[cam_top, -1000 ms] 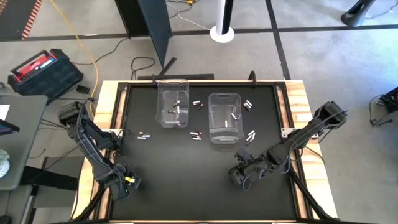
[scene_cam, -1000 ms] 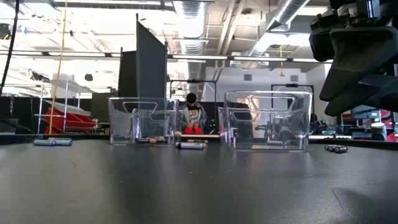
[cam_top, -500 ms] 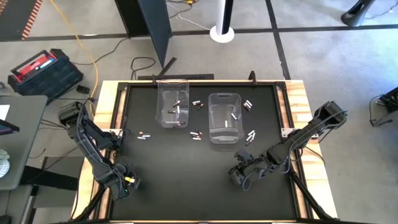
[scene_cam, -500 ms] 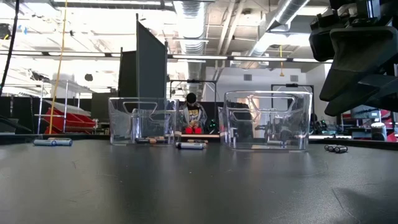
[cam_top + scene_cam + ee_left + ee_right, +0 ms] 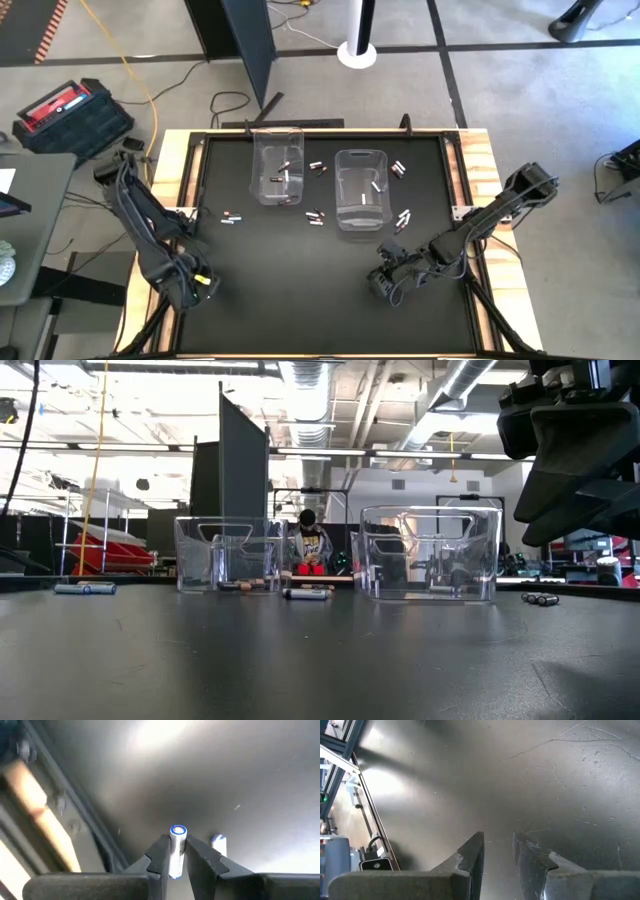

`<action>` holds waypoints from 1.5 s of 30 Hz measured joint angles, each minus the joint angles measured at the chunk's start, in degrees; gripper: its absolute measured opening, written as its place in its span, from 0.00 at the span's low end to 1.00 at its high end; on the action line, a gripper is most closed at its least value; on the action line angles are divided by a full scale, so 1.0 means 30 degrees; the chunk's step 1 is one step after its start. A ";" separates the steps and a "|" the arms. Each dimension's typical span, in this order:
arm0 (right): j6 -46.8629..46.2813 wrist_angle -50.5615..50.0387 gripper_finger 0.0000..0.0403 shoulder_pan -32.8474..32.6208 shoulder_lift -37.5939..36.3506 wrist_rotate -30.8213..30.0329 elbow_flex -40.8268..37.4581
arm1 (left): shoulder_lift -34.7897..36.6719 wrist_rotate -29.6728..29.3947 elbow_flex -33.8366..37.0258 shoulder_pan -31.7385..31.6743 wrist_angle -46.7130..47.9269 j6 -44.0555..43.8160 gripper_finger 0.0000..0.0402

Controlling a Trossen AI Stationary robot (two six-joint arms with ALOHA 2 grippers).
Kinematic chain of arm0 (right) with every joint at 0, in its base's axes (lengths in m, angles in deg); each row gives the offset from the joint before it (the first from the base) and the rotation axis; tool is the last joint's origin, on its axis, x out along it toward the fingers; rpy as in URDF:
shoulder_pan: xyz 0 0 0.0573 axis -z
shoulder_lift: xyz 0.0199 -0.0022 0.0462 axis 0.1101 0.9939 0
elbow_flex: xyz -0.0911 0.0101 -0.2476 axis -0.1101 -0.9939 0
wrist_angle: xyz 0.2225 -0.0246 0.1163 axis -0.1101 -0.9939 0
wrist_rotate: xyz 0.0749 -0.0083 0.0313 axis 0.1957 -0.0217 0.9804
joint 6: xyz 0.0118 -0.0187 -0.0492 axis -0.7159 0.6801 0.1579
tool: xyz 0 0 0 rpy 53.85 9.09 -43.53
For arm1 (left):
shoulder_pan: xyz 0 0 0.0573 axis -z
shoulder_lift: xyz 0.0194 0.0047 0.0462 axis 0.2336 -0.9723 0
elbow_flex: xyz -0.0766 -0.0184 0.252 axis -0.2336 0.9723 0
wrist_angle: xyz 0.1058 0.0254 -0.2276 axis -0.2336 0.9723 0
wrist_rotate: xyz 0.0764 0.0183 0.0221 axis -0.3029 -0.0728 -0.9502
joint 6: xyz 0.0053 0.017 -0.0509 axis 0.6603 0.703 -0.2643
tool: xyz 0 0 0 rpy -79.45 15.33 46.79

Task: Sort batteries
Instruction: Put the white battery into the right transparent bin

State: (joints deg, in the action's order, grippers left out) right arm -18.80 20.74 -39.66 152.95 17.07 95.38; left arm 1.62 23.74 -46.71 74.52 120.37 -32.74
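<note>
Left gripper (image 5: pixel 176 855): near the table's (image 5: pixel 300 300) left edge, clenched on a white battery (image 5: pixel 177 849) with a blue-ringed end.
Right gripper (image 5: pixel 497 851): over the bare near-right area, fingers parted, holding nothing.
Open room: the table's near half.

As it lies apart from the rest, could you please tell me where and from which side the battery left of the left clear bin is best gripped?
Probably from straight above, at the middle of its barrel. The battery lies flat on the black table, well apart from the left clear bin, so fingers can close across its narrow width; its ends would likely slip.
</note>
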 joint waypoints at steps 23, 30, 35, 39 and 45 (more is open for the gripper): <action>0.0726 0.0033 0.30 -0.0130 0.0000 -0.0001 0.0000 | 0.0505 -0.3896 -0.0029 -1.1612 -1.2832 1.6664 0.13; 0.1632 0.0029 0.30 -0.0393 0.0000 0.0002 0.0000 | 0.0512 -0.2583 -0.1733 -1.5794 -1.3567 2.1575 0.13; 0.1663 0.0022 0.30 -0.0359 0.0000 -0.0001 0.0000 | 0.0463 -0.1703 -0.4187 -1.8734 -1.3447 2.5764 0.13; 0.1653 0.0020 0.30 -0.0222 0.0000 -0.0001 0.0000 | -0.0739 0.0533 -0.6919 -2.1532 -1.3025 2.9363 0.13; 0.1517 0.0076 0.30 0.0457 0.0000 -0.0001 0.0000 | -0.5229 0.4081 -1.3344 -2.4731 -1.0432 3.4572 0.13</action>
State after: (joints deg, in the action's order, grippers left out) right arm -14.25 20.96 -38.29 152.95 17.07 95.38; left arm -14.07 35.99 -86.74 0.33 89.07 70.97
